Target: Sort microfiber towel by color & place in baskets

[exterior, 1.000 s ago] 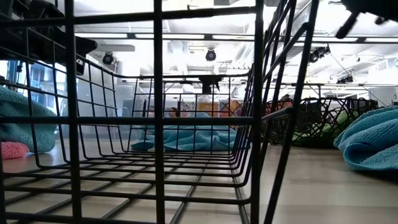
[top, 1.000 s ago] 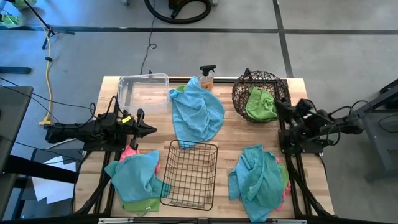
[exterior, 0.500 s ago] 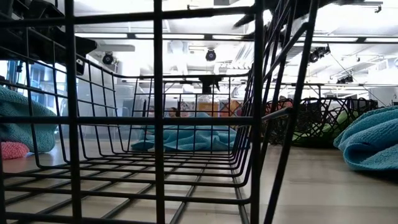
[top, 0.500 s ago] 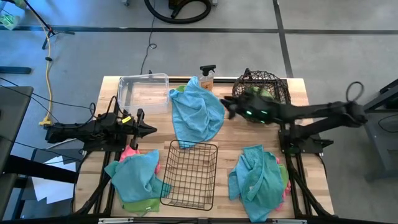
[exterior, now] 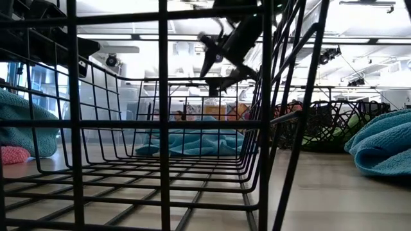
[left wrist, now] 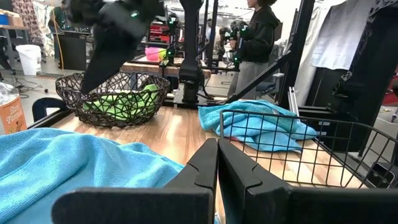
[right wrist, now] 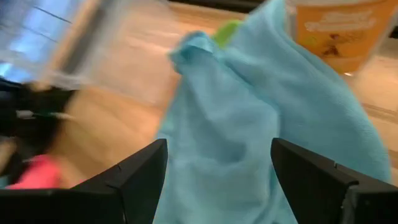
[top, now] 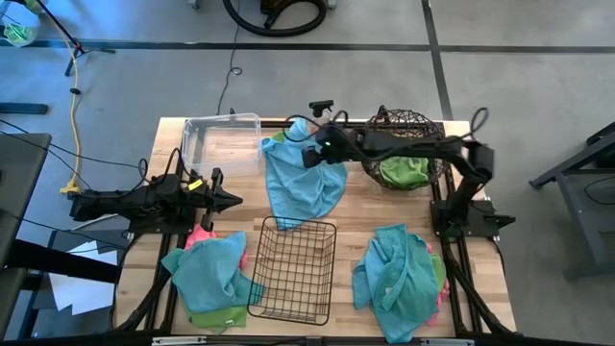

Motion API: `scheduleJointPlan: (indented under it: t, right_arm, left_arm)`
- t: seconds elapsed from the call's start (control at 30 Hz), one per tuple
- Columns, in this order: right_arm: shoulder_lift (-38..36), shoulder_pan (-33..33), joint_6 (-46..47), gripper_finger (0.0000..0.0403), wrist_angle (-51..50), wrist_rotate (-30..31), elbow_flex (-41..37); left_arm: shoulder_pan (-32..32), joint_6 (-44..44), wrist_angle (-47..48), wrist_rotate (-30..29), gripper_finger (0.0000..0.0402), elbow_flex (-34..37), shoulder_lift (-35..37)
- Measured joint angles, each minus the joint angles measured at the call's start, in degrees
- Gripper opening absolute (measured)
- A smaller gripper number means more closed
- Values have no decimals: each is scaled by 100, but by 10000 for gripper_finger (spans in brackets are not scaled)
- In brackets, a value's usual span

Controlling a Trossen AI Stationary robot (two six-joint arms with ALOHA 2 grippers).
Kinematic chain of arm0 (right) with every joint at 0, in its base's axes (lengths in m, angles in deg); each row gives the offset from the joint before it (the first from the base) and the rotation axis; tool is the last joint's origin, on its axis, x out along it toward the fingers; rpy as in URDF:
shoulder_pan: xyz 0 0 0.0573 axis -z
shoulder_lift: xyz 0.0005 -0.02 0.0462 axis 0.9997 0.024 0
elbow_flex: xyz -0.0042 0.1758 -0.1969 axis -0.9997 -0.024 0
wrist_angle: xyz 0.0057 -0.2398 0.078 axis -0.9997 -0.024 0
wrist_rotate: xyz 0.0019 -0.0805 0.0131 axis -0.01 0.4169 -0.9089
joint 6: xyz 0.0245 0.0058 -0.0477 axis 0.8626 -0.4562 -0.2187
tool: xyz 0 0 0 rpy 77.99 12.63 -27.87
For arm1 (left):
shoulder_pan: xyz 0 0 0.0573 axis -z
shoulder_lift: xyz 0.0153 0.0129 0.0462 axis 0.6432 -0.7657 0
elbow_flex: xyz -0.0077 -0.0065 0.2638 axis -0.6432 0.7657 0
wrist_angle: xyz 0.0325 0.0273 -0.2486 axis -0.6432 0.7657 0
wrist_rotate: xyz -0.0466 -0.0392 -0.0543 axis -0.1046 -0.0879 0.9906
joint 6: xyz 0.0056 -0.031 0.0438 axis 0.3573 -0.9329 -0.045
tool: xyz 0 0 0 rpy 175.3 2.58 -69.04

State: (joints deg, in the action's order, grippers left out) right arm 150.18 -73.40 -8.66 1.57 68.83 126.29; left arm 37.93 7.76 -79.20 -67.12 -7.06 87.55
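A teal microfiber towel (top: 303,183) lies crumpled at the table's far middle, with a lime green edge (right wrist: 227,31) showing under its far end. My right gripper (top: 308,154) hangs open above that end, tipped down and clear of the cloth (right wrist: 249,124); in the low view it (exterior: 215,54) is high over the table. My left gripper (top: 233,200) waits shut at the left, pointing level. One mixed pile (top: 211,274) of teal, pink and green lies near left, another (top: 399,269) near right. A green towel (top: 404,171) lies in the round wire basket (top: 404,130).
A clear plastic bin (top: 221,142) stands at the far left and a black wire-grid basket (top: 293,269) at the near middle. An orange spray bottle (right wrist: 336,31) stands just beyond the teal towel. A person (left wrist: 255,37) stands in the room behind the table.
My right arm has swung out from the table's right edge, passed over the round basket toward the left, and tipped its gripper downward above the far end of the teal towel. The towels and baskets have stayed where they were.
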Motion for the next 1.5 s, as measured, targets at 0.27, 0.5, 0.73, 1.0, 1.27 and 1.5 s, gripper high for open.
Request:
scheduleJointPlan:
  t: [0.27, 0.5, 0.73, 1.0, 1.27, 1.5]
  right_arm:
    - [814, 84, 266, 284, -275, -409, 460]
    - [1255, 87, 725, 284, -274, -205, 341]
    - [1447, 62, 644, 279, -202, -80, 334]
    - [1407, -45, 171, 85, -434, -192, 354]
    - [1049, -200, -679, 8, -1102, -175, 978]
    - [436, -189, -1807, 3, -1699, -125, 1937]
  left_arm:
    - [1, 2, 2, 0, 0, -1, -2]
    - [-1, 0, 0, 0, 0, 1, 0]
    - [1, 1, 0, 0, 0, 0, -1]
    - [-1, 0, 0, 0, 0, -1, 0]
    - [0, 0, 0, -2, 0, 0, 0]
    - [1, 0, 0, -9, 0, 1, 0]
